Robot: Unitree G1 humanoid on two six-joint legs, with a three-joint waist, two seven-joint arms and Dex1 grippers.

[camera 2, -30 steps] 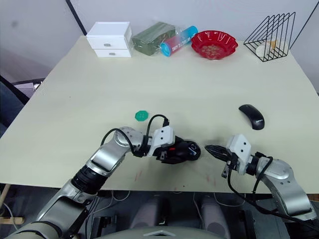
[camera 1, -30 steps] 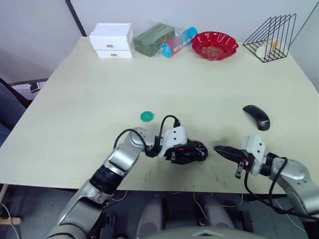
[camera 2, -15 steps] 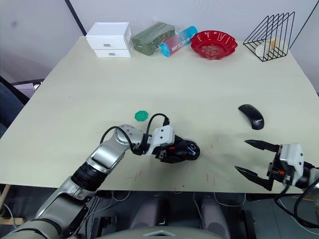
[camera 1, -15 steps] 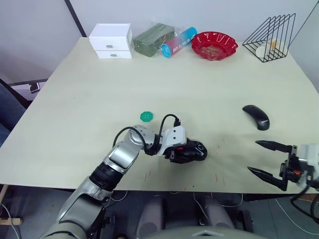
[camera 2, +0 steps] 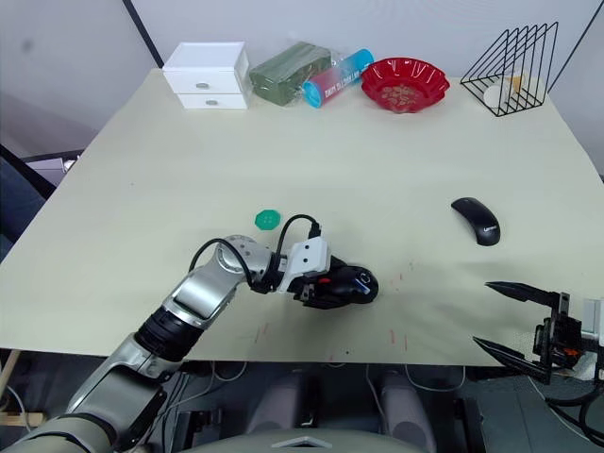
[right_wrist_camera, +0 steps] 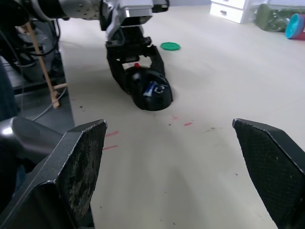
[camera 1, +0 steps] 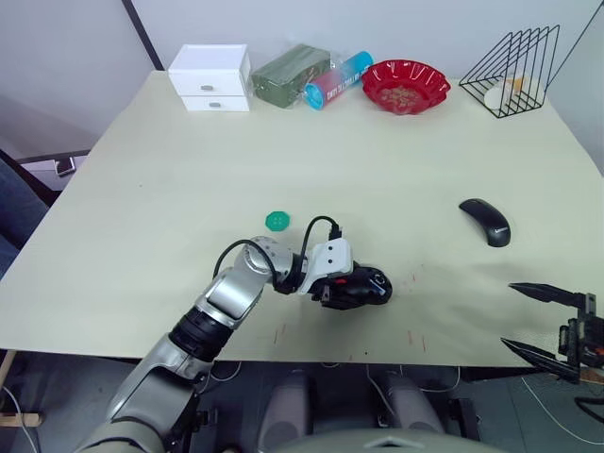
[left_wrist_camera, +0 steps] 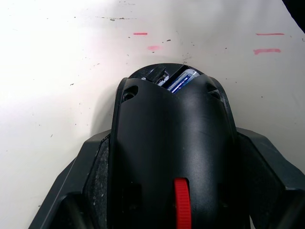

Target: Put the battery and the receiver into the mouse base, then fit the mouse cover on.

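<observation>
Left claw (camera 1: 351, 292) grips the mouse base (camera 1: 363, 287); right claw (camera 1: 545, 322), wide open and empty, sits well apart from the mouse cover (camera 1: 486, 222)

A pale beige table (camera 1: 377, 160) is set against a plain light wall (camera 1: 415, 24). A dark diagonal strip (camera 1: 143, 33) is seen on the wall at the table's far left corner. Grey floor (camera 1: 57, 415) is seen beneath the near edge, and a dark chair (camera 1: 17, 203) at the left.

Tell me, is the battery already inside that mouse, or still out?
Inside. The blue battery sits in the open slot of the mouse base, which the left tool grips. The cover lies apart on the table.
</observation>
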